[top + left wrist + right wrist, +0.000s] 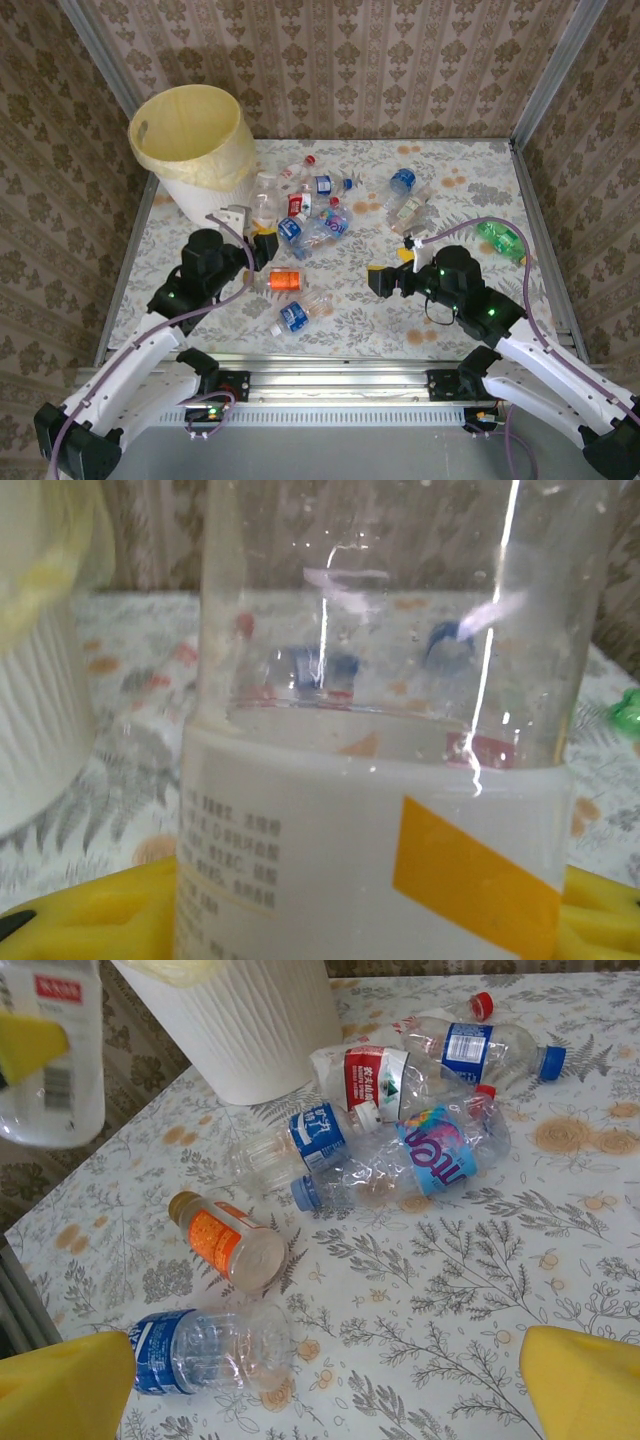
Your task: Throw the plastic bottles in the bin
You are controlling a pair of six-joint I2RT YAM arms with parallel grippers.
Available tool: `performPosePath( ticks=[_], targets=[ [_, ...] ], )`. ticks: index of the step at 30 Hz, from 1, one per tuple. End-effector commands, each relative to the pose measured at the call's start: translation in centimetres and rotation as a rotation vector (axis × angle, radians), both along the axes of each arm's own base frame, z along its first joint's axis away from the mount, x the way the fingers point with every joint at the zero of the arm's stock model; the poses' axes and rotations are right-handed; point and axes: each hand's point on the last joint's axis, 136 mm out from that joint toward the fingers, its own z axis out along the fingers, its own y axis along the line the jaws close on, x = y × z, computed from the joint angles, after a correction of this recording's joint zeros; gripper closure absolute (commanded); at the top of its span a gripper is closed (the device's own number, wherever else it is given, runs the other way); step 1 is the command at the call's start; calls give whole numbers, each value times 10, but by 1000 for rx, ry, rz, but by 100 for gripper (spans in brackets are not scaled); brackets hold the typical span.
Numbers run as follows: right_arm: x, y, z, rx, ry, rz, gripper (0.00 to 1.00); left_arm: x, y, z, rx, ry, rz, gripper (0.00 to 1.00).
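Bottle (380,780) in L jaws, beside bin (190,198)

walls: brown damask wallpaper (400,70) beyond and flanking left pincer (262,238) and right pincer (388,265) | tabletop (350,312): pale leaf-print cloth beneath both | grey metal posts (100,50): far corners past them

bin (192,198): white ribbed bucket, pale yellow liner, upright, far left | white-labelled bottle (380,810): clear, orange patch, upright, raised beside bin | heap of bottles (315,205): lying right of bin | orange-labelled bottle (286,280), blue-labelled bottle (293,317): lying nearer | green bottle (500,238): far right
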Motion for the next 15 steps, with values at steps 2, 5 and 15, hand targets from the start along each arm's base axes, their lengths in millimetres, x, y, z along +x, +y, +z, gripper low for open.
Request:
performPosePath(
  ticks=[2, 5, 15],
  targets=[
    [0, 1, 6, 5, -39, 16, 0, -1, -9, 71, -20, -243, -59, 39],
    [1, 1, 6, 1, -36, 10, 0, 2, -11, 98, 26, -335, -66, 39],
    [3, -1, 8, -10, -39, -5, 0, 29, 49, 203, 151, -661, 265, 39]
  ],
)
